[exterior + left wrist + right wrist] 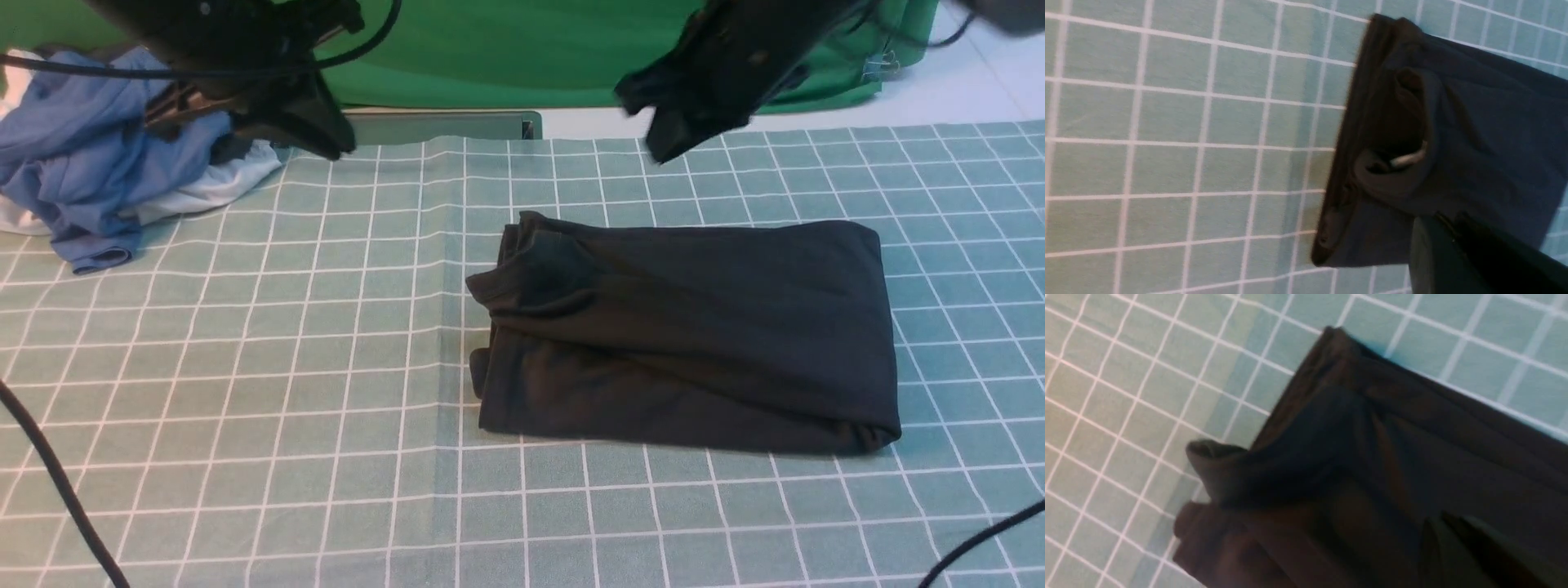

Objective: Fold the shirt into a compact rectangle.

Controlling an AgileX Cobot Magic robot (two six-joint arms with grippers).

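The black shirt [694, 335] lies folded into a thick rectangle right of the middle of the checked cloth, its left end bunched in loose rolls. My left gripper [331, 143] hangs shut and empty above the back left, well apart from the shirt. Just beyond the shirt's far edge, my right gripper [665, 147] is also raised, shut and holding nothing. In the left wrist view the shirt [1474, 143] fills the area past the shut gripper [1443, 218], and a pale strip [1408, 157] shows inside a fold. The right wrist view has the shirt [1392, 457] beyond the shut gripper [1447, 518].
A heap of blue and white garments [98, 180] sits at the back left, under the left arm. A grey bar [441, 126] and a green backdrop [531, 49] close off the far edge. Black cables cross the near left [57, 490] and near right [980, 539] corners.
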